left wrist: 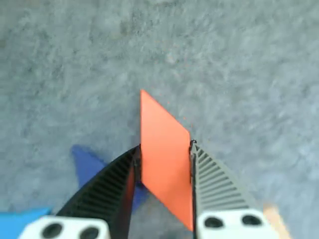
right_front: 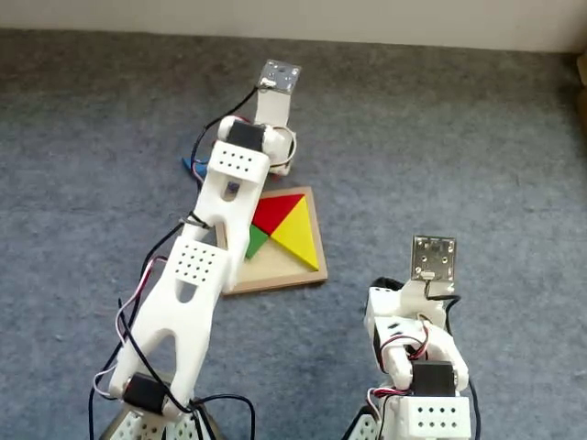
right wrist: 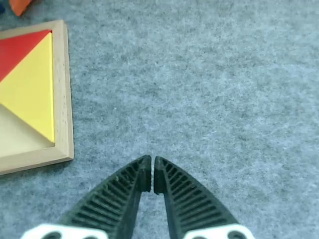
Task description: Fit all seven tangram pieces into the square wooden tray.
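while left jaws hang near the far edge: clamped on orange piece (left wrist: 164,164)
right jaws: together, between tray (right_front: 275,280) and right edge
tray: red piece (right_front: 275,213), yellow piece (right_front: 298,236)

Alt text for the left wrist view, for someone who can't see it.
The left arm's jaws are shut on an orange parallelogram piece over grey carpet. A dark blue piece and a lighter blue one lie on the carpet beside the jaws.

Soft, even light lies over the grey surface (right_front: 495,137), with only faint shadows. A pale strip (right_front: 275,16) along the top edge of the high view is brightest; perhaps light comes from there. The orange piece (left wrist: 164,159) is evenly lit.
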Controlling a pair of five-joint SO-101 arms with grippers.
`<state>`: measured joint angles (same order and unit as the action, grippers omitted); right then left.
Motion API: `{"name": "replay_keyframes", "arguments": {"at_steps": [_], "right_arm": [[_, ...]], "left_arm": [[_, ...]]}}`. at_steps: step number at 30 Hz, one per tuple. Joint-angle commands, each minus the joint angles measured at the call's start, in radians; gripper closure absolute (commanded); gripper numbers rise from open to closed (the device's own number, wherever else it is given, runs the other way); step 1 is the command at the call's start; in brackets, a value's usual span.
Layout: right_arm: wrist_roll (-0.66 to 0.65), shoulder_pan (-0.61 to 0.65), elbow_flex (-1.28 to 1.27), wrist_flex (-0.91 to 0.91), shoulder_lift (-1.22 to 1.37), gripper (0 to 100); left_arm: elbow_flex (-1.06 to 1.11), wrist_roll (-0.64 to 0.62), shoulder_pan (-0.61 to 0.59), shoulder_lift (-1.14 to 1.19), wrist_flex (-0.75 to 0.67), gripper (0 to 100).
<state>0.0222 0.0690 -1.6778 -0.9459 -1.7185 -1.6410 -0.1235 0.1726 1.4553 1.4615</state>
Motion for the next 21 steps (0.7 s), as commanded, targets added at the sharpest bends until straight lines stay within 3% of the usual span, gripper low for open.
{"name": "replay_keyframes", "arguments": {"at_steps": [1,6,14,21], "right_arm": [[0.005,-0.013,-0.114,0.001,-0.019,96.6],[0.005,-0.013,-0.114,0.001,-0.019,96.6],[0.005,-0.013,-0.114,0.001,-0.019,96.6],[0.005,-0.013,-0.114,0.002,-0.019,96.6]], "left_arm": [[-0.022,0.121,-0.019,-0.157,0.172,98],[-0.022,0.204,-0.016,-0.269,0.296,98],[0.019,0.301,-0.012,-0.386,0.315,98],[0.371,0.358,0.045,-0.639,0.313,98]]}}
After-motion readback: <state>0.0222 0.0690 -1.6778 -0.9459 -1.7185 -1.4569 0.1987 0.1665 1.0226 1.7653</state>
